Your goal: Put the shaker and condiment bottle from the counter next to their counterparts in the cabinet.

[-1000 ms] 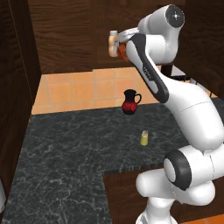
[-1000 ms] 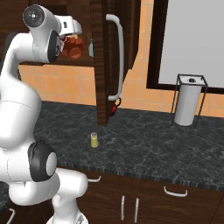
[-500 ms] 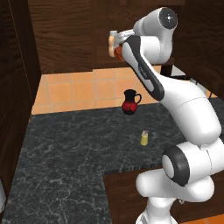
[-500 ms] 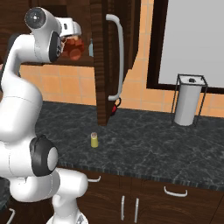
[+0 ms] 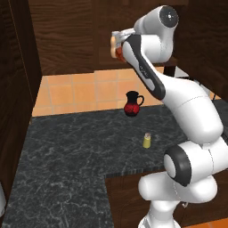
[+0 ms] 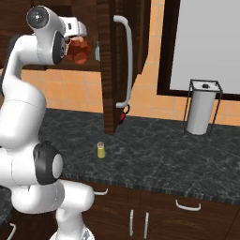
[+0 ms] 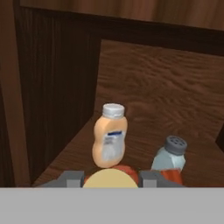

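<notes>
My gripper (image 5: 116, 44) is up at the cabinet (image 5: 67, 35), shut on the red-brown condiment bottle (image 6: 78, 50). In the hand view the bottle's tan cap (image 7: 111, 179) sits between my grey fingers (image 7: 70, 178) at the bottom. Just beyond it on the wooden shelf (image 7: 144, 109) stand the counterparts: a slim peach bottle (image 7: 109, 138) with a white cap and a pale blue-grey shaker (image 7: 171, 155). The small yellow-green shaker (image 5: 147, 140) stands upright on the dark counter (image 5: 67, 147), also seen as the shaker (image 6: 101, 150) in front of the open cabinet door.
A dark red-black jug (image 5: 132, 103) stands on the counter against the orange tiles. The open cabinet door (image 6: 110, 65) with its white handle (image 6: 125, 61) hangs right of my hand. A paper towel holder (image 6: 201, 112) stands at the far right.
The arm's upper links have swung slightly while the held bottle stays near the shelf. The shaker and the jug have not moved.
</notes>
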